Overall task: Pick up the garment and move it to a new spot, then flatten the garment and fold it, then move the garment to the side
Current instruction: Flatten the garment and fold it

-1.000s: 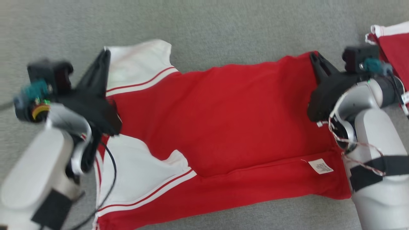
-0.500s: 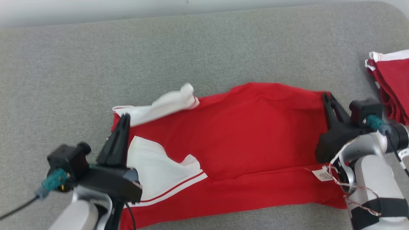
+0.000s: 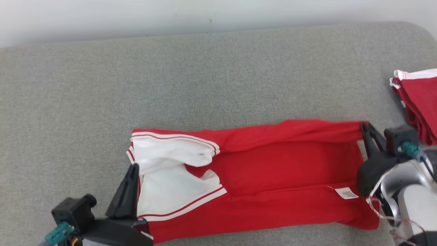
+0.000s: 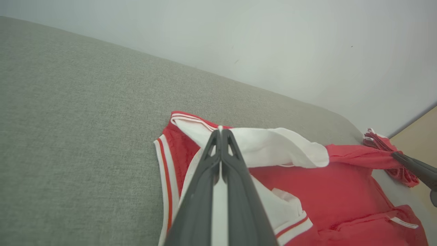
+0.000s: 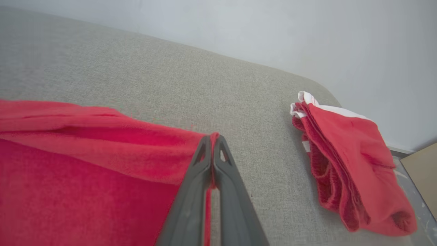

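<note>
The red garment (image 3: 266,171) is seen lying lengthwise on the grey cushion (image 3: 205,75), in the near half, with its far long edge lifted and rolled toward the near edge. The left gripper (image 3: 134,168) is pressed together on the white sleeve end of that edge, and the right gripper (image 3: 365,127) is pinched on the red hem corner at the opposite end; cloth can be seen between the closed tips in both wrist views. The fold is judged to be partly made. For a clean result, the 2 held ends should be carried at the same height and pace, and the edge between them should be held taut so that no sag is dragged across the layer below. The lifted edge should be laid square onto the near edge, and release should be left until the cloth rests flat. The bunched sleeve is likely to need smoothing afterwards. Counted: 1 garment being worked, 2 white sleeves (image 3: 170,153) on it, 1 label (image 3: 346,193), 2 grippers, and 1 folded pile (image 3: 420,102) of red and white cloth set well apart at the right; the number of pieces in it cannot be told.
</note>
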{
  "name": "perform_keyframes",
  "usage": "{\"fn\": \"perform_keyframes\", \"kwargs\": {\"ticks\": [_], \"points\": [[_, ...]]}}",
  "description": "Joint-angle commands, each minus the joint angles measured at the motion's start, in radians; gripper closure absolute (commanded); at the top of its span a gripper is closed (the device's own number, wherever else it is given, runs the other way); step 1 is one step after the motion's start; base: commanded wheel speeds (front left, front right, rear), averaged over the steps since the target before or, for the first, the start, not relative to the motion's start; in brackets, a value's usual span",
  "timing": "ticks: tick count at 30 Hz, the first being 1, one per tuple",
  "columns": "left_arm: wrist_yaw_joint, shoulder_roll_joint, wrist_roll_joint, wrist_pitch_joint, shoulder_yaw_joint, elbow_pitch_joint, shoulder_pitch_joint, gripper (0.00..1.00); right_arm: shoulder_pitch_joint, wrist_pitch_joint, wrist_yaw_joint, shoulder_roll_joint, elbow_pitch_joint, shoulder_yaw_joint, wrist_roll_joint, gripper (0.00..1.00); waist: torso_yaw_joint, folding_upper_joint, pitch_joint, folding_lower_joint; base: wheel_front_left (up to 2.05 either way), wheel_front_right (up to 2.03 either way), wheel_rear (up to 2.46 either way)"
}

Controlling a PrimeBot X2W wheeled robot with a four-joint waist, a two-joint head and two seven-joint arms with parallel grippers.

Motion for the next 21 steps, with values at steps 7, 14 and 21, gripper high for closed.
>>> {"fn": "perform_keyframes", "kwargs": {"ticks": [7, 14, 21], "points": [[0.017, 0.0, -0.034, -0.007, 0.008, -0.011, 0.088, 1.0, 0.1, 0.035, -0.002, -0.052, -0.06, 0.024, 0.035, 1.0, 0.011, 0.0001, -0.041, 0.0002, 0.0, 0.0, 0.0], [0.016, -0.005, -0.04, 0.007, -0.018, 0.005, 0.119, 1.0, 0.179, 0.094, -0.002, -0.07, -0.132, 0.029, 0.058, 1.0, 0.012, 0.0001, -0.047, 0.0002, 0.0, 0.0, 0.0], [0.026, -0.003, -0.028, 0.032, -0.047, 0.05, 0.129, 1.0, 0.204, 0.131, -0.002, -0.091, -0.154, 0.043, 0.061, 1.0, 0.004, 0.0001, -0.045, 0.0002, 0.0, 0.0, 0.0]]}}
